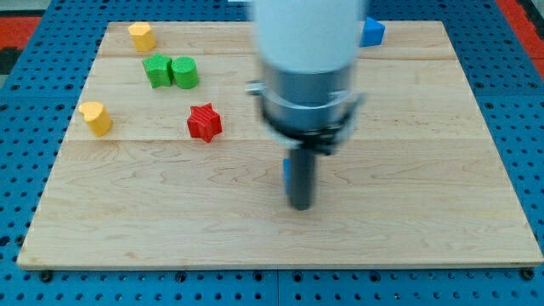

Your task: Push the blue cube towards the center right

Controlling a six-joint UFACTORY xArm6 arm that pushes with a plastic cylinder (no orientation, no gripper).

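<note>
on a pale wooden board (442, 229) set over a blue pegboard base (527, 127), the arm's white and grey housing (306, 59) hangs over the middle of the scene, its dark rod dropping to my tip (299, 206) just below the board's centre. there is no claw to report: the arm ends in the bare rod, which holds nothing and can only shove.

a thin sliver of a small blue block (288, 170) shows against the rod's left edge in the view, touching it or tucked just behind it; too little is visible to tell its shape. a second blue block, triangular, sits at the view's top edge to the right of the housing, partly hidden by it. of the two, the task's blue cube is then the one at the rod.

well apart, toward the view's upper left, lie a red star-shaped block (204, 122), two green blocks (158, 70) (184, 72) side by side, and two yellow blocks (141, 36) (96, 117).

judged from this layout, the step in hand is the approach or first contact, with the push to the centre right not yet done. the tip appears to stand in front of the block, hiding most of it; the next move likely calls for rounding to its left, then driving steadily toward the view's right edge at mid height.
</note>
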